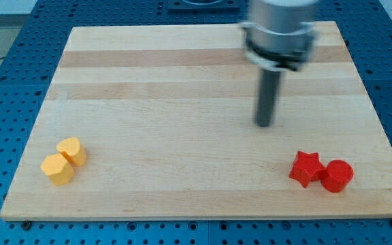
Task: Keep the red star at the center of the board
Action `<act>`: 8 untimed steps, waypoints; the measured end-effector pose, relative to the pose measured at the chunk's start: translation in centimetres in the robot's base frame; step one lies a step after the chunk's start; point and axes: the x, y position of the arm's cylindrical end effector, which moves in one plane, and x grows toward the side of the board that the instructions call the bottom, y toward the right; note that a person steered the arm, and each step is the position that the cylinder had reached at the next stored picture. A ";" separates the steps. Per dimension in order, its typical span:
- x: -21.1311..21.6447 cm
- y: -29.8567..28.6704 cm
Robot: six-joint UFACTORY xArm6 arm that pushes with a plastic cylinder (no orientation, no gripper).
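The red star [306, 167] lay near the board's [182, 102] bottom edge on the view's right, far from the board's middle, with a red cylinder [337, 175] touching it on the view's right side. My tip [265, 125] stood above and to the view's left of the star, well apart from it and touching no block; being a bare rod, it held nothing. To do the step well, I judged the tip should circle round to the star's lower right, slip between it and the cylinder if a gap allowed, and push steadily up and leftward toward the middle, correcting if the star spun off line. Two yellow blocks [63, 160], touching each other, sat well left of the star. The arm's upper part was blurred and cut off at the view's top.
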 end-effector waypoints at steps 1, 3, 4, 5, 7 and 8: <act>1.7 10.5; 12.1 9.5; 11.5 3.4; 11.2 -5.2; 8.9 -0.1; 6.1 -1.2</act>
